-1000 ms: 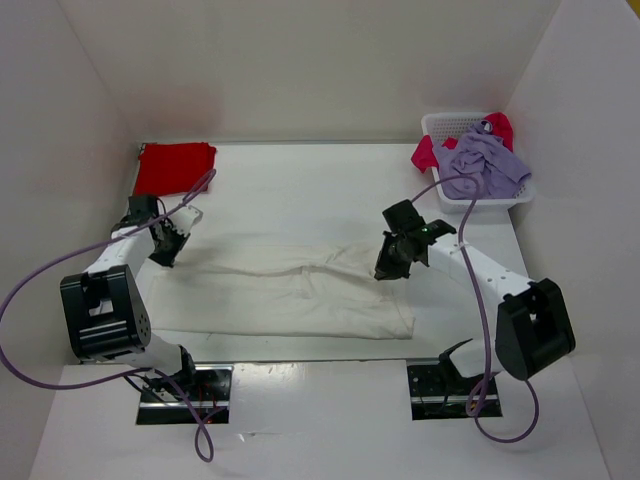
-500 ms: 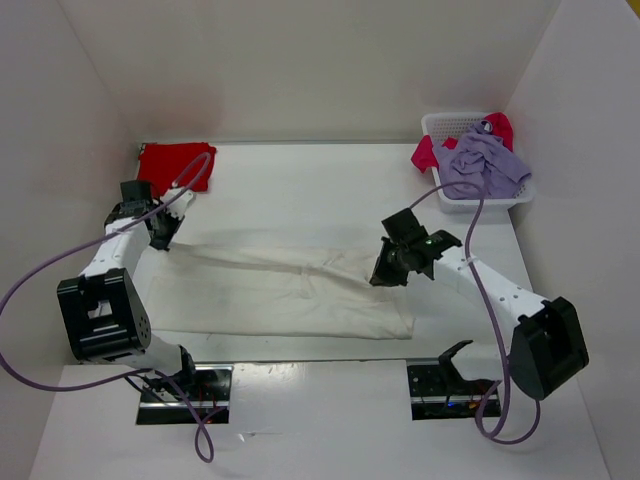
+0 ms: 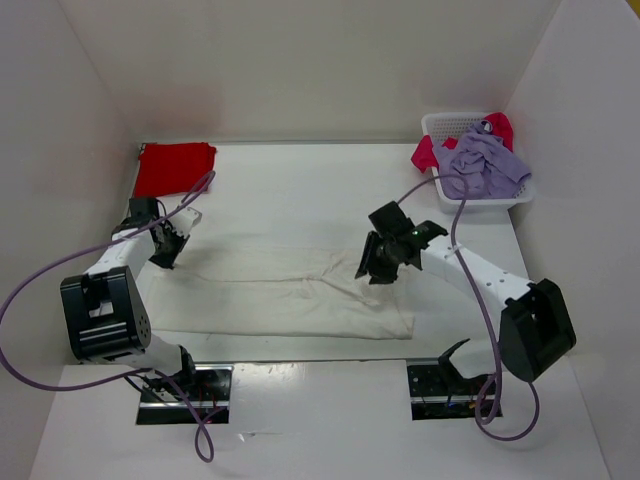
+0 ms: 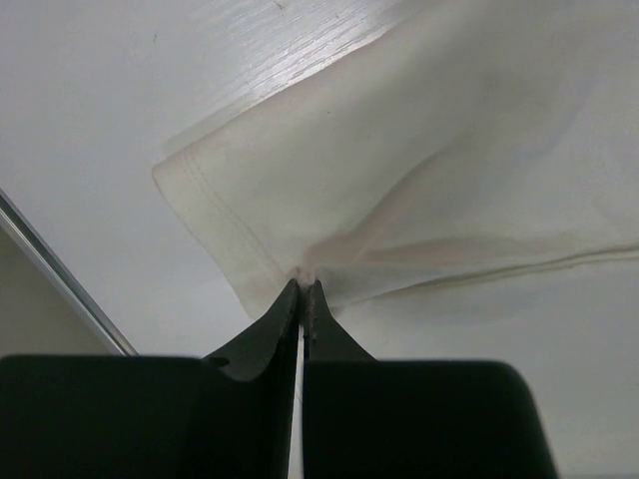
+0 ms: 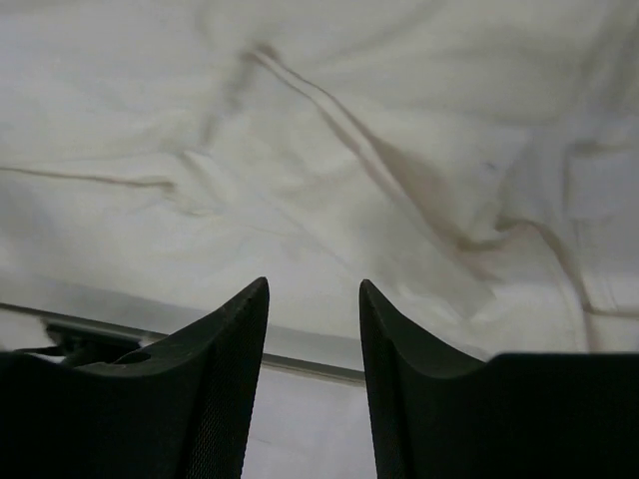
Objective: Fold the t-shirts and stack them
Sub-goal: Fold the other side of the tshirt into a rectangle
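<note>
The big off-white cloth t-shirt (image 3: 280,295) lies spread out in the middle of the white worktop (image 3: 300,190). It looks long and flat, with wrinkles near its right end.

The left tool (image 4: 303,289) is pinched tight on a corner at the left end of this shirt. A bit of cloth is squeezed between its two black tips. The right tool (image 5: 312,299) hangs just over the wrinkled right part of the shirt. Its two tips are apart and nothing is between them.

The red cloth t-shirt (image 3: 175,167) sits folded in the far left corner of the worktop. The lavender purple t-shirt (image 3: 488,165) and the pinkish red t-shirt (image 3: 425,153) are heaped in the white plastic mesh basket (image 3: 445,120) at the far right.

I think the job right now is folding the off-white shirt, and only one end is held.

To do it well, the right tool should go down onto the edge at the right end and pinch it, to match the left corner. It should grab all the layers there, not just the top one. Then both tools should lift the same amount and move the same way. The cloth between them should stay gently tight so it does not sag or bunch. Lay edge on edge, then let go. If only one side pulls, I think the shirt will slide and go crooked.
</note>
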Controlling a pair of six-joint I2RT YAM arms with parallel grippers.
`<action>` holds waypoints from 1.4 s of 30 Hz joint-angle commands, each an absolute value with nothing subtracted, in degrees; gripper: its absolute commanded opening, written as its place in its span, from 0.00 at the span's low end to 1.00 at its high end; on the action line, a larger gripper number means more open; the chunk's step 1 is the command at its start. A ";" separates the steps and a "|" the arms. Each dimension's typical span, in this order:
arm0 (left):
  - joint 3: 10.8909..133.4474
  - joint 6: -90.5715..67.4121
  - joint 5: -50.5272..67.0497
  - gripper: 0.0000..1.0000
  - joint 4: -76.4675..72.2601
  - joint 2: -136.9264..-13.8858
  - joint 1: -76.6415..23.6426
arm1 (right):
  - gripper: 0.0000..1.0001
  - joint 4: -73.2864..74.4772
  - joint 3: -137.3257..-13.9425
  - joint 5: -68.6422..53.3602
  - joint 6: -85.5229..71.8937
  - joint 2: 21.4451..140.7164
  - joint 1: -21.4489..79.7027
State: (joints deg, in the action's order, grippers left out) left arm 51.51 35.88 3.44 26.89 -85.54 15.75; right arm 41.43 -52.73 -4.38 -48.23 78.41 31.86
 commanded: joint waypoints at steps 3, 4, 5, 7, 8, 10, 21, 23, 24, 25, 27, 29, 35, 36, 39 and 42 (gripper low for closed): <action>51.33 36.04 3.60 0.02 25.93 -86.22 16.17 | 0.47 36.30 -66.69 -0.36 -44.74 84.26 33.13; 51.33 36.04 3.60 0.02 25.93 -86.74 16.17 | 0.48 36.30 -68.36 0.43 -43.34 86.81 33.13; 51.94 36.04 3.60 0.02 25.93 -86.75 16.17 | 0.51 36.30 -71.25 0.96 -42.63 91.80 33.13; 51.94 35.51 3.60 0.02 25.93 -86.75 16.17 | 0.54 36.30 -73.47 0.97 -41.40 96.31 33.13; 52.47 35.51 3.60 0.02 25.93 -86.75 16.17 | 0.55 35.69 -75.22 0.97 -40.18 100.16 33.13; 52.47 34.90 3.60 0.02 26.45 -86.75 16.17 | 0.55 35.68 -76.46 0.97 -39.47 103.17 33.66; 52.47 34.37 2.99 0.02 26.98 -87.80 16.17 | 0.38 31.90 -76.47 -3.25 -38.85 110.48 34.19; 53.00 34.37 2.99 0.02 26.98 -87.80 16.17 | 0.34 31.90 -75.86 -3.25 -39.46 110.48 34.80; 53.00 34.37 2.99 0.02 26.98 -87.80 16.17 | 0.29 31.90 -75.07 -3.25 -39.46 109.70 34.80; 53.00 34.37 2.99 0.02 26.98 -87.80 16.17 | 0.26 31.90 -75.06 -3.25 -39.46 109.69 34.80; 53.00 34.37 2.99 0.02 26.98 -87.80 16.17 | 0.21 32.51 -73.66 -3.78 -40.60 108.11 35.33; 53.00 34.37 2.99 0.02 26.98 -87.80 16.17 | 0.10 33.22 -73.04 -3.78 -41.13 107.50 35.33; 53.00 34.37 2.47 0.02 26.98 -87.80 16.17 | 0.00 36.46 -70.85 -4.92 -42.97 103.02 39.19; 53.00 34.37 2.46 0.02 26.46 -87.80 16.17 | 0.00 37.00 -70.84 -4.92 -43.50 102.22 39.98; 53.00 34.37 1.94 0.02 26.46 -87.80 16.17 | 0.00 38.58 -68.03 -7.12 -44.30 99.32 43.58; 53.00 34.37 1.93 0.02 25.93 -87.80 16.17 | 0.00 39.73 -65.05 -10.00 -47.10 97.73 45.78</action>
